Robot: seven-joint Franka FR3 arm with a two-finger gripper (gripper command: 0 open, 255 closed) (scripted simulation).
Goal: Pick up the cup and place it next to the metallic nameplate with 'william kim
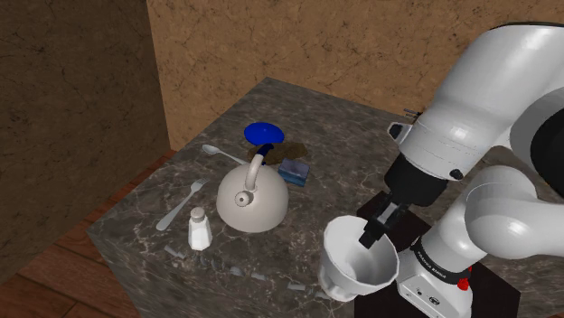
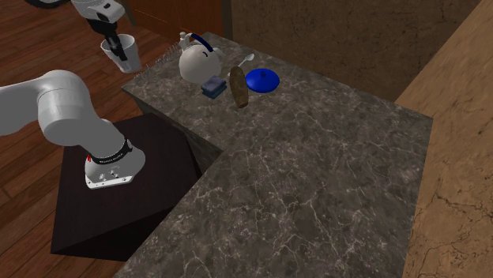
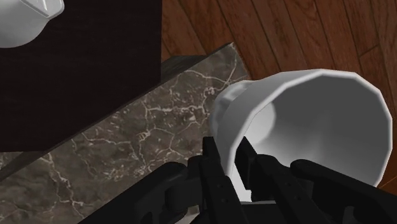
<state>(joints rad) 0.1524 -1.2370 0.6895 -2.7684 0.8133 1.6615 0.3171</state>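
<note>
My black gripper (image 1: 371, 237) is shut on the wall of a white cup (image 1: 360, 262), one finger inside the rim and one outside. It holds the cup in the air, tilted, off the counter's near corner and above the floor. In the wrist view the fingers (image 3: 216, 167) clasp the cup (image 3: 305, 121) at its rim, with its empty inside showing. The second exterior view puts the cup (image 2: 122, 54) and gripper (image 2: 117, 43) beyond the counter's end. A brownish oval plate (image 2: 237, 85) lies flat between a blue block and a blue lid; I cannot read any lettering on it.
On the dark marble counter (image 1: 325, 126) stand a white kettle (image 1: 251, 199), a blue lid (image 1: 263, 134), a small blue block (image 1: 294, 170), a white shaker (image 1: 200, 228), a fork (image 1: 181, 206) and a spoon (image 1: 217, 152). The black stand (image 2: 118, 205) rests on a wood floor.
</note>
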